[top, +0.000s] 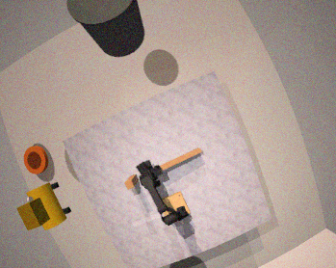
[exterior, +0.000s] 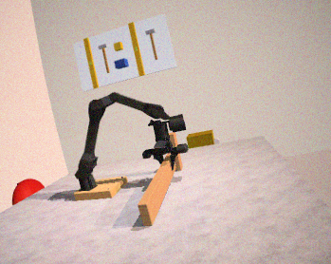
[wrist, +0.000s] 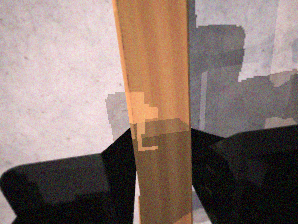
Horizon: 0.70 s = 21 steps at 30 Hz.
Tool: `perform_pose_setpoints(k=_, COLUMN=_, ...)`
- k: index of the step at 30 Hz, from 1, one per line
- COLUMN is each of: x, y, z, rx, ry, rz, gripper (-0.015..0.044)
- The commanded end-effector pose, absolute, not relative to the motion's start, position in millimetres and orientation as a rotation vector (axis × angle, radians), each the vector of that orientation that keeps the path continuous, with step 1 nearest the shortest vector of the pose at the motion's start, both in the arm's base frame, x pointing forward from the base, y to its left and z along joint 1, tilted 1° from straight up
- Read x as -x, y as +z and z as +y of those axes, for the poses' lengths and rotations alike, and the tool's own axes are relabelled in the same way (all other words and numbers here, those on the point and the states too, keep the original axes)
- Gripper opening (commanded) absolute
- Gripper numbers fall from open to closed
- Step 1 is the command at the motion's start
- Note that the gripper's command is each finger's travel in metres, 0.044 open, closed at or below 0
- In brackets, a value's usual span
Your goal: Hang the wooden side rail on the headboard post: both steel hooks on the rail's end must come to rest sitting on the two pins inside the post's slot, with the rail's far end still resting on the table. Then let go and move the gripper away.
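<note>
Basically wood rail (top: pixel 184 158) (exterior: pixel 157 192) (wrist: pixel 157 60) btwn blk jaws (top: pixel 152 174) (exterior: pixel 166 160)

Arm (top: pixel 156 197) (exterior: pixel 95 124): arched | hand (top: pixel 151 176) (exterior: pixel 167 160) (wrist: pixel 151 129): pointing down, closed on rail

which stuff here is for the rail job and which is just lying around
For the job:
- wooden rail
- headboard post
- end effector, closed on the rail
- table

Not part of it:
- orange ring-shaped thing
- yellow thing with black pegs
- dark round bin-like thing
- red ball
</note>
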<state>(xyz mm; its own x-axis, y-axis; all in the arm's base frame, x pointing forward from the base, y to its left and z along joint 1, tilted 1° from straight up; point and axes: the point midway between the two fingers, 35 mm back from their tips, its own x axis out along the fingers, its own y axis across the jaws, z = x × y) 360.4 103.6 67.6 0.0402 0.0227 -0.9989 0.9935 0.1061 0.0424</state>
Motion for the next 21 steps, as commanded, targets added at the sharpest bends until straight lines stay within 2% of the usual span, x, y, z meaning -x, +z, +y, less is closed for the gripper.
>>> perform_pose_setpoints(k=1, x=-360.5, y=70.3, z=106.5, rx=-1.172, ry=-1.081, rz=1.241, gripper=0.0000)
perform_pose_setpoints(k=21, x=-359.9, y=72.3, z=108.4, rx=-1.172, ry=-1.081, rz=1.241, gripper=0.0000)
